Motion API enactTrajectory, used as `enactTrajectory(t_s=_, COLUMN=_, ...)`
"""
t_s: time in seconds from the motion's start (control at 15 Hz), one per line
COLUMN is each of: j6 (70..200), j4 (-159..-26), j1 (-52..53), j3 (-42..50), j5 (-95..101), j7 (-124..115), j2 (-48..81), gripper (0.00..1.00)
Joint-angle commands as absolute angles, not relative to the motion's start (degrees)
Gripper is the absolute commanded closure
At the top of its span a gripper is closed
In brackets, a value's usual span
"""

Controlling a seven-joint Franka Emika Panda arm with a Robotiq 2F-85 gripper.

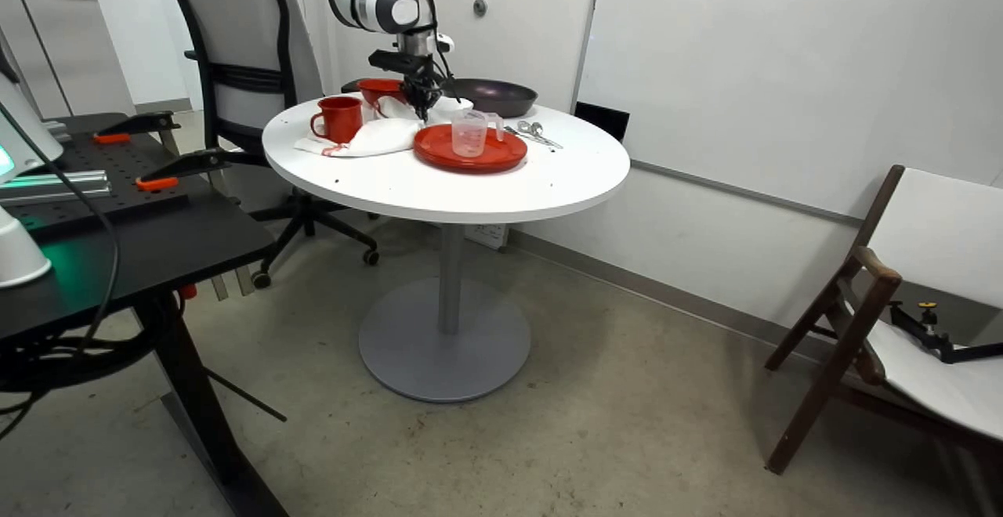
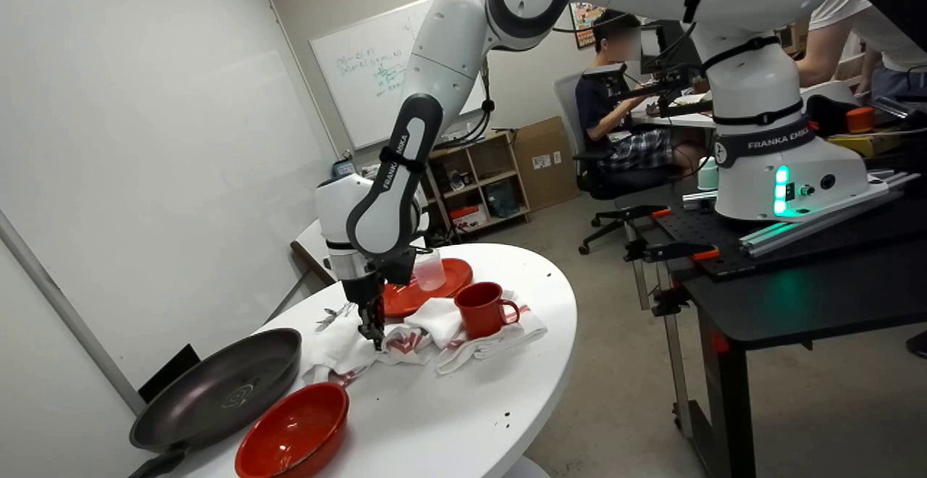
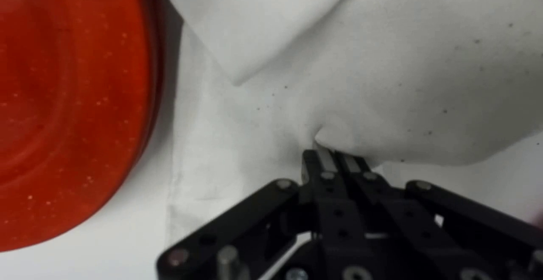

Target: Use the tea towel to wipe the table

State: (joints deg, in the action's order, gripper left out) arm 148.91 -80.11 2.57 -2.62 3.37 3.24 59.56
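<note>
Gripper (image 3: 338, 158) pinching fold of tea towel (image 3: 339, 80), rest rumpled both sides on table (image 2: 449, 413).

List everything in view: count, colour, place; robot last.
table: 1, white, beside desk
desk: 1, black, beside table
tea towel: apparently 1, white-red, on table
mug: 1, red, by tea towel
plate: 1+, red, on table
measuring cup: 1, clear, on plate
frying pan: 1, dark, on table
bowl: 1, red, beside frying pan
cutlery: several, silver, beside plate
specks: several, dark, on table
wooden chair: 1, brown, opposite desk
office chairs: 2, grey, background
whiteboards: 2, white, background
shelf: 1, brown, background
people: 2, dark/white shirts, background
arm: 1, white, on desk
gripper: 1, black, shut on tea towel
</note>
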Motion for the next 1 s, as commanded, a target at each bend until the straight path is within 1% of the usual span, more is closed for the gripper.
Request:
enactTrajectory(t_s=0.0, j6=149.1, j4=-75.5, j1=3.1, j3=-1.1, j5=3.1, j7=1.7, j2=62.8, gripper=0.99)
enactTrajectory(t_s=0.6, j6=149.2, j4=-70.2, j1=2.1, j3=2.8, j5=3.1, j7=-1.6, j2=64.8, gripper=0.99)
enactTrajectory(t_s=0.93, j6=149.3, j4=-69.7, j1=1.3, j3=1.9, j5=1.4, j7=-4.7, j2=66.3, gripper=0.99)
